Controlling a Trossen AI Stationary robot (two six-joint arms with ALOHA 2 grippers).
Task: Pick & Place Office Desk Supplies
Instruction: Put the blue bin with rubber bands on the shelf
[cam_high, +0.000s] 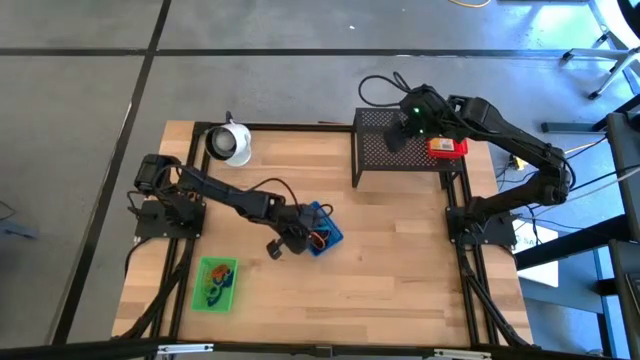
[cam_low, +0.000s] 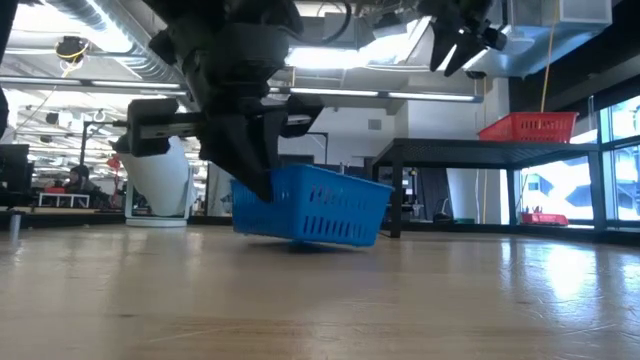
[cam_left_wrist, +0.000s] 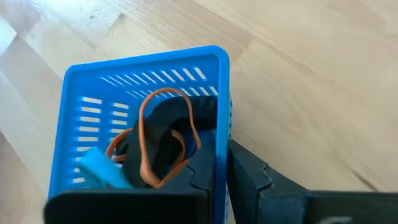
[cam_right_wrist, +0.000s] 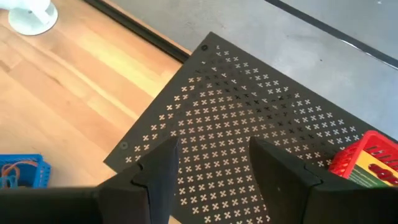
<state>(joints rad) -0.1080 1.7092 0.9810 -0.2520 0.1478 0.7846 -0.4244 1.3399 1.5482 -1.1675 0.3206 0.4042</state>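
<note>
Partly hidden blue tray (cam_left_wrist: 81, 93), left gripper (cam_left_wrist: 221, 171) straddling its wall

High view: straight down over the whole table (cam_high: 330, 270).
Low view: table height, level, in front of the blue tray (cam_low: 312, 205) (shared by all four views).
Left wrist: close above that tray.
Right wrist: above the black mesh rack (cam_right_wrist: 249, 137).

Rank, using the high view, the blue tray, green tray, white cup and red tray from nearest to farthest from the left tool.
1. Blue tray: at the left tool, gripped by its rim.
2. Green tray: near table edge, on the left.
3. White cup: far left corner.
4. Red tray: on the black rack, far right.
</note>
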